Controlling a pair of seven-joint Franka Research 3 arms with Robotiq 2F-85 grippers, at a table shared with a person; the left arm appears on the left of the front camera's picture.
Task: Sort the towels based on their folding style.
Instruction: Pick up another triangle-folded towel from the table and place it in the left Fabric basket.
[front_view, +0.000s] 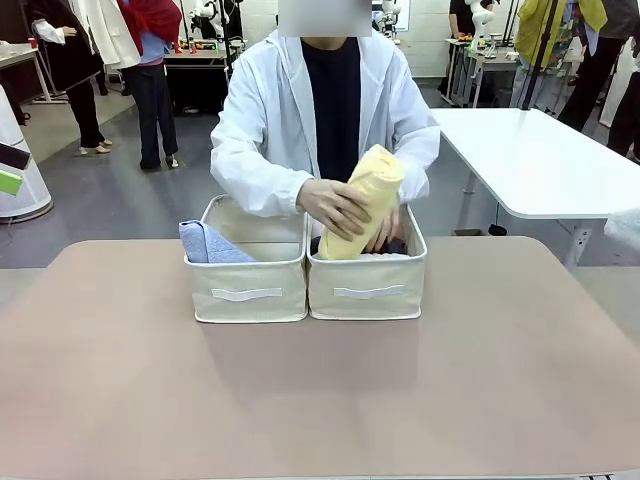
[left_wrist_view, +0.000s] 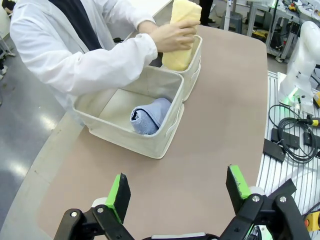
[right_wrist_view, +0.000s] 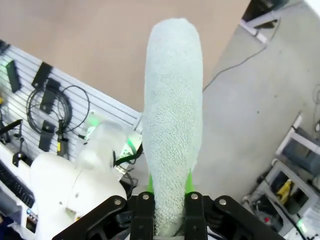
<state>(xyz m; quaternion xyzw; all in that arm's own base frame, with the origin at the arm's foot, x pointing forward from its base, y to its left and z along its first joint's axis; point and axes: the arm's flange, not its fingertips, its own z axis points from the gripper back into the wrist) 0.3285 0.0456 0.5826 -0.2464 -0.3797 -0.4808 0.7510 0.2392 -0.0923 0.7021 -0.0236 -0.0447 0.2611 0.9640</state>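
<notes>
right gripper (right_wrist_view: 170, 182): clamped on grey-green towel (right_wrist_view: 172, 100) for sorting | left gripper (left_wrist_view: 177, 187): apart, free | pale yellow roll (front_view: 362, 200): hand-steadied (front_view: 335, 205) in right bin (front_view: 367, 285)

A pale yellow roll (front_view: 365, 195) stands tilted at the upper centre of the front view. Its lower end is inside the right-hand bin (front_view: 368, 290), and the person's hand (front_view: 335, 208) grips it. A light blue towel (front_view: 210, 243), rolled to a taper, lies in the left-hand bin (front_view: 246, 293). A grey-green towel (right_wrist_view: 172, 115), fuzzy and elongated, rises up the centre of the right wrist view, pinched at its base in the right pincer (right_wrist_view: 170, 184).
</notes>
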